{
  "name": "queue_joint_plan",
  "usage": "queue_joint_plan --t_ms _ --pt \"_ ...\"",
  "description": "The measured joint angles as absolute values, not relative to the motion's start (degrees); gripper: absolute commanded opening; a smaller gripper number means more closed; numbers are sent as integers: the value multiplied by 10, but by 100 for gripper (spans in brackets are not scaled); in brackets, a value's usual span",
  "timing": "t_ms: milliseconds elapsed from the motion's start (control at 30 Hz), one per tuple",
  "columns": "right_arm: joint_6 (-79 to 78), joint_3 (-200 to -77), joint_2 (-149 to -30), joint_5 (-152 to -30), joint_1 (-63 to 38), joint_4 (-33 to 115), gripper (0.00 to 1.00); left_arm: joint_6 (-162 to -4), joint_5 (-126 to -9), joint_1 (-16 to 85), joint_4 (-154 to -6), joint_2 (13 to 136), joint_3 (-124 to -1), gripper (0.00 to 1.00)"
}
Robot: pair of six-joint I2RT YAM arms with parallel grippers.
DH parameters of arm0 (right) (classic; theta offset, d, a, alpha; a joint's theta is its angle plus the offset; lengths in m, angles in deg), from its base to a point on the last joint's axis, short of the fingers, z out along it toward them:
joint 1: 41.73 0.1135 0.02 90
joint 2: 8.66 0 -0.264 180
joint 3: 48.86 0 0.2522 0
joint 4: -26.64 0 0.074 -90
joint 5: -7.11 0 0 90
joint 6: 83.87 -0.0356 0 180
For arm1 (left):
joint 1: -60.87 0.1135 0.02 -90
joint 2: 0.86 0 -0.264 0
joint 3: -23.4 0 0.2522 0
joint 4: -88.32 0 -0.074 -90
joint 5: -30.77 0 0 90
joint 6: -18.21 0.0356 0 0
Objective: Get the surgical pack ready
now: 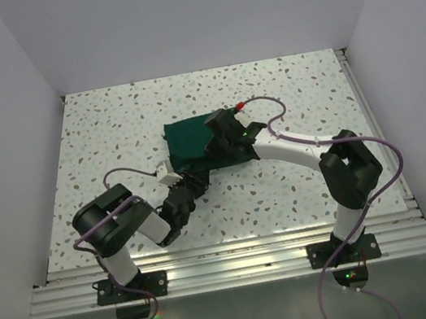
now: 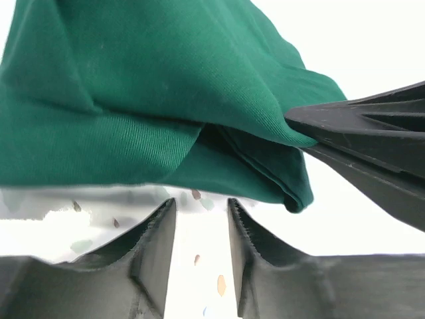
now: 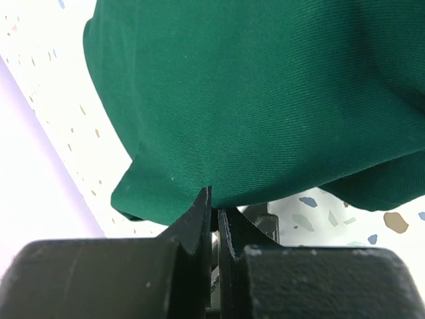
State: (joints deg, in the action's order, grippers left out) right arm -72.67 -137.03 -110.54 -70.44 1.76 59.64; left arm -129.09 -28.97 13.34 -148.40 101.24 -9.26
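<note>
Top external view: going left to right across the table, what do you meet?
Left arm's black elbow joint → dark green cloth bundle → small red connector tip → right arm's white forearm link → right arm's black elbow joint.

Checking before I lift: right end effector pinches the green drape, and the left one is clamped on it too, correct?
No. The right end effector pinches the green drape, but the left end effector is open, nothing between its fingers; the left wrist view shows it.
</note>
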Motion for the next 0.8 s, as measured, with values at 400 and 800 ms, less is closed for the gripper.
queue_joint_plan --t_ms 400,800 --pt "-727 -1378 -1107 -709 17 602 0 -1497 -288 109 -1388 942 -74 24" --pt "-727 -1380 -1107 -721 14 603 0 -1634 -227 94 -1385 998 -72 0"
